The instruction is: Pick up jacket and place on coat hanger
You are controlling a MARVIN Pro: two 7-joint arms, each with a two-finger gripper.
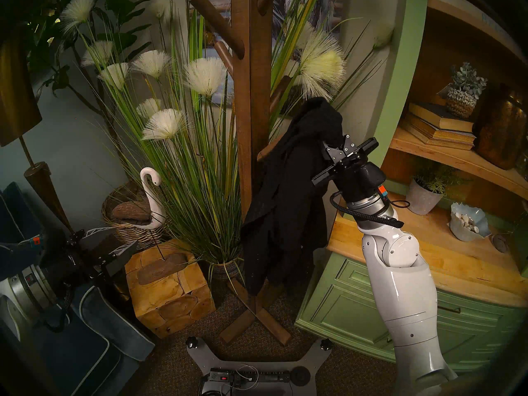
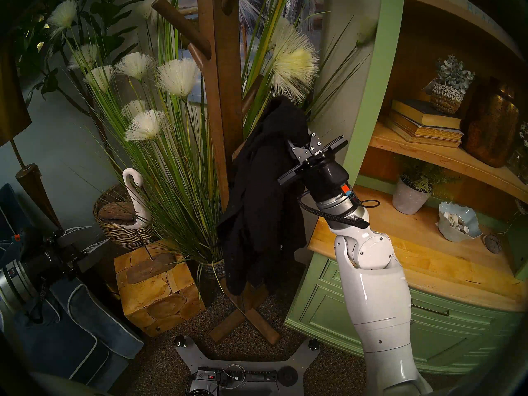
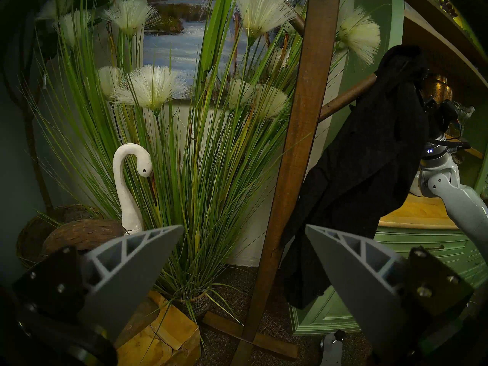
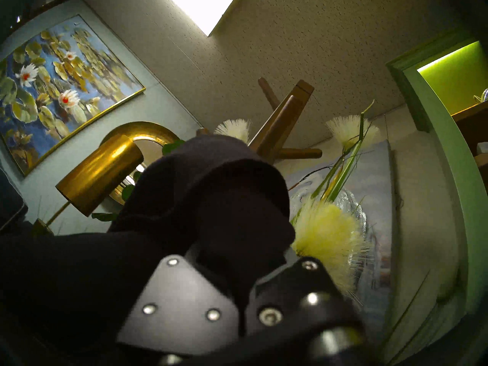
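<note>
Presently we are cataloguing no readable brand, label or writing; the power strip on our base carries marks too small to make out.

Item, right gripper (image 1: 333, 142): we are holding it tilted upward with its fingers buried in black cloth, pressed together and pinching the jacket (image 1: 288, 198) by a bunched upper fold. Its fingertips are hiding inside the fabric in every view.

Item, jacket, one: it is hanging in long folds from our right gripper, just beside the post of the coat hanger (image 1: 251, 106) and draping across a low peg (image 3: 343, 97). Whether the cloth is resting on that peg or only passing in front of it, we cannot tell. Its hem is dangling above the X-shaped foot (image 1: 254, 318), clear of the carpet.

Item, coat hanger, one: brown wood, square post, with angled round pegs showing toward the top in the head views.

Item, left gripper (image 3: 244, 232): we are keeping it low at our left side, its two grey fingers (image 3: 124, 273) spread wide and holding nothing, well apart from the jacket.

Also counting: one white swan figure (image 1: 150, 192), one wooden block (image 1: 168, 289) beneath it, one wicker basket (image 1: 125, 224), one brass floor lamp (image 4: 97, 172), one green cabinet (image 1: 445, 324), a stack of three books (image 1: 440, 126) on its shelf.
</note>
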